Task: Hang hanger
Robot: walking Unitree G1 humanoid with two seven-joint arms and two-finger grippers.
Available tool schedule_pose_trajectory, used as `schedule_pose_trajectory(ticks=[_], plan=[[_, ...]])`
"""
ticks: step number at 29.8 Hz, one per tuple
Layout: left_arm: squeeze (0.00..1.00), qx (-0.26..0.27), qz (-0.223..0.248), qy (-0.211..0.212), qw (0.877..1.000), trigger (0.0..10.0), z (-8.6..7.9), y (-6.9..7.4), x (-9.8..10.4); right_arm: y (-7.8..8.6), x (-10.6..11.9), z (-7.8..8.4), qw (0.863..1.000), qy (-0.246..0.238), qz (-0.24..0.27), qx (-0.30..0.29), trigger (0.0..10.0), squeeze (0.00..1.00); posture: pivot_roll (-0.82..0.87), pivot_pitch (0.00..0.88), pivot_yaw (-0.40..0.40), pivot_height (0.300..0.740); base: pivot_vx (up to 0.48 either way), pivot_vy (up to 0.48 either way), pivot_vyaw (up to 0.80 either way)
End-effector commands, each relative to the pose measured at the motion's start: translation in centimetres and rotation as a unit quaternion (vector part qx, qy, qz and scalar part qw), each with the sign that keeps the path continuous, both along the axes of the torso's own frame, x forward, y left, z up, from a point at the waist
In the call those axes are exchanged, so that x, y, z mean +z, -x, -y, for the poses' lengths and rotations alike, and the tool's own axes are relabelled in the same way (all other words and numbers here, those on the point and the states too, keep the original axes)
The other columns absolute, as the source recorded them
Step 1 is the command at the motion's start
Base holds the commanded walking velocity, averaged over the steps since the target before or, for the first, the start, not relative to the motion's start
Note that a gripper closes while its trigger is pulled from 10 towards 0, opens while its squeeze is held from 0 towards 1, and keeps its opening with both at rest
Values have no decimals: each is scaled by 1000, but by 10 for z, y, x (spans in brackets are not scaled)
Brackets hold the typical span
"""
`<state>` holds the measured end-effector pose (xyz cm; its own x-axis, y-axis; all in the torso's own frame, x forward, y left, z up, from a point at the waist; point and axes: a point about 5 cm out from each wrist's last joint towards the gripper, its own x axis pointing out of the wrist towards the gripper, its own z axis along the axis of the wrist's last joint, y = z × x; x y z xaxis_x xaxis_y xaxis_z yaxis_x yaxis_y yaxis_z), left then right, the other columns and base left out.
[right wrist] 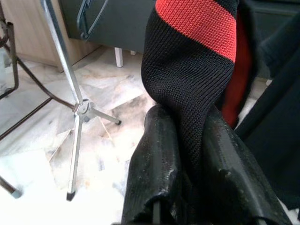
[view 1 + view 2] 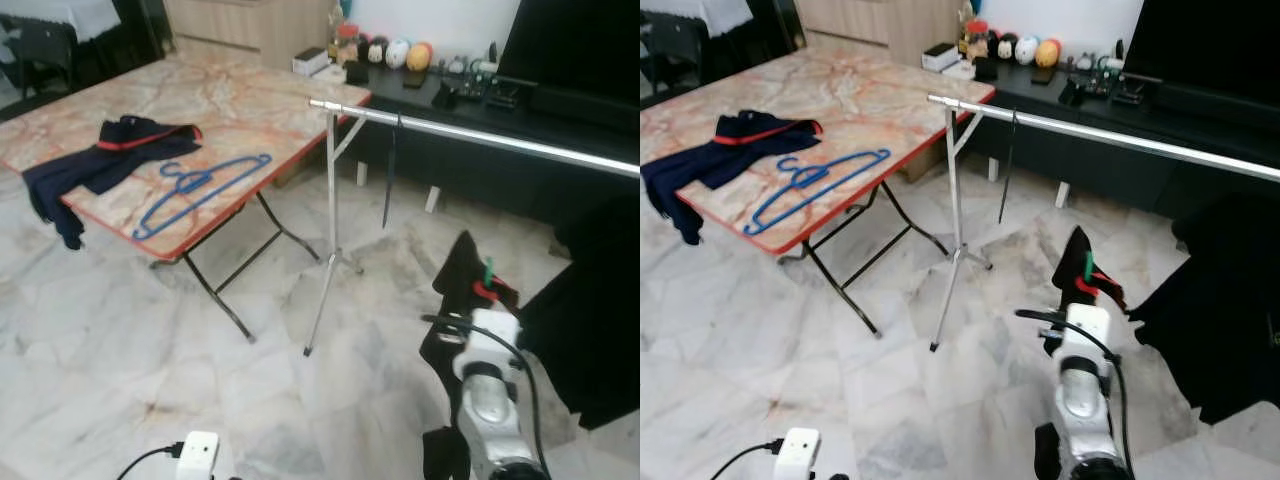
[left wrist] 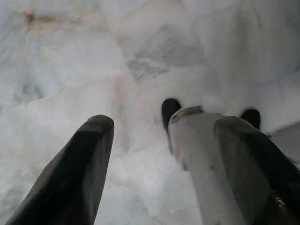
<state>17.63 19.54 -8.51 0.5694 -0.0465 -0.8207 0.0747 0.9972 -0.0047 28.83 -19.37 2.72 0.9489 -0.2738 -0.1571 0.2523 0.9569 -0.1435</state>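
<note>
My right gripper (image 1: 187, 117) is shut on a black knit garment (image 1: 187, 70) with a red band, held up in front of me at lower right (image 2: 462, 268). A green hanger hook (image 2: 488, 270) pokes out of the cloth beside a red collar. The silver clothes rail (image 2: 470, 134) runs across above and beyond it, on a tripod stand (image 2: 328, 240). A dark hanger (image 2: 389, 180) hangs from the rail. One blue hanger lies on the marble-top table (image 2: 250, 110). My left gripper (image 3: 166, 124) hangs low, open over the floor.
A navy garment with red trim (image 2: 110, 160) drapes over the table's near corner. A large black cloth (image 2: 590, 310) hangs at the right under the rail. A dark TV bench (image 2: 480, 100) with small items stands behind. The floor is pale marble tile.
</note>
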Motion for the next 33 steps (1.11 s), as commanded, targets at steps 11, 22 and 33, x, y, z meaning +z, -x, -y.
schedule_pose_trajectory(ticks=[11, 22, 33], plan=[[0, -75, 20, 1, 997, 10000, 9, -5, 3, -14, 16, 24, 988, -26, -53, -139, 10000, 0, 17, 4, 25, 740, 0, 0, 0], [0, -98, 155, 6, 983, 10000, 0, -52, 38, -24, 34, 20, 975, -98, -48, -192, 10000, 0, 35, 6, 19, 740, 0, 0, 0], [0, -284, 367, 152, 873, 10000, 48, -143, 161, -32, 76, 5, 969, -120, -25, -213, 10000, 0, 19, 0, 25, 740, 0, 0, 0]])
